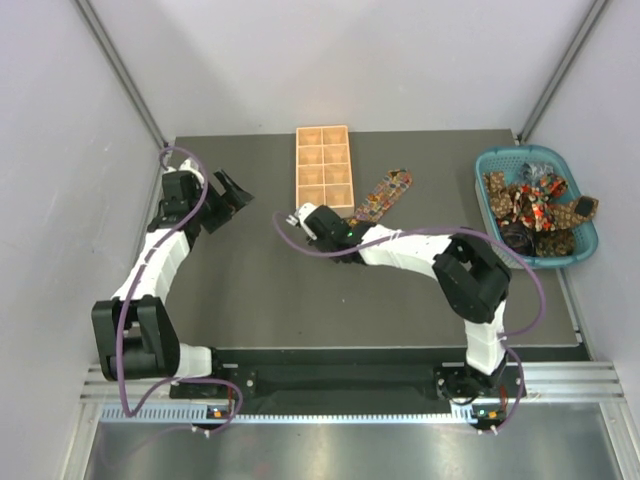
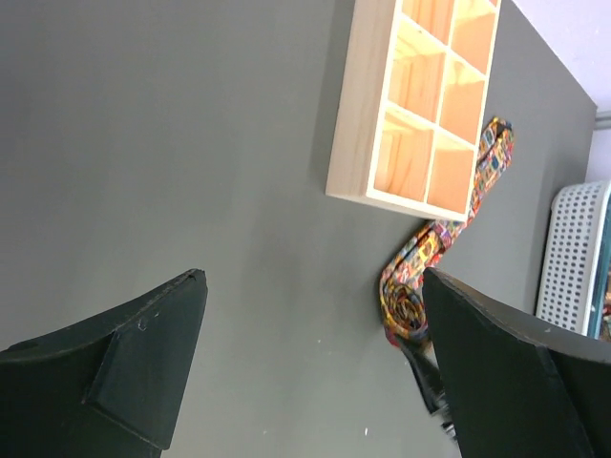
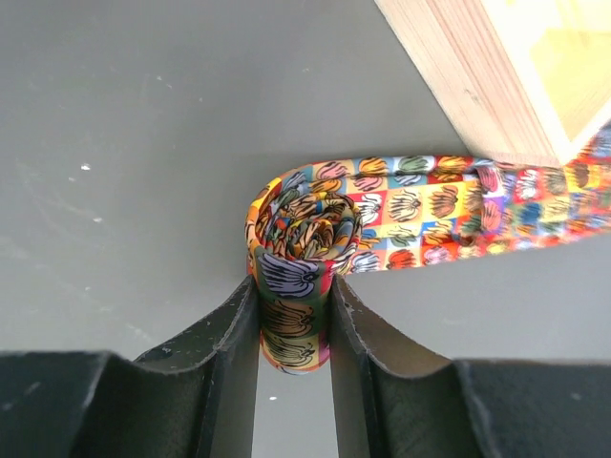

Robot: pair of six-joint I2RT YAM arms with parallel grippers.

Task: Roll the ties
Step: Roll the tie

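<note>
Just off the wooden tray's [image 3: 468, 86] near corner, the right gripper [image 3: 294, 315] pinches the tie [image 3: 305, 224] at its coiled end. Left of the tray, the left gripper [image 2: 313, 277] gapes empty. The fabric looks soft, light and springy, so it is best gripped across the coil.

Soft, even light, seemingly from overhead, fills the top view, leaving the dark bench [image 1: 260, 300] matte with faint shadows and a pale sheen on the metal sheet [image 1: 350, 450] at the near edge. In the left wrist view the tray [image 2: 358, 143] is bright and sharp, while the left gripper [image 2: 313, 277] shows as dark, slightly soft silhouettes. The right wrist view is crisp on the tie [image 3: 301, 239], but the tray corner at upper right washes out to a yellow-white glare.
</note>
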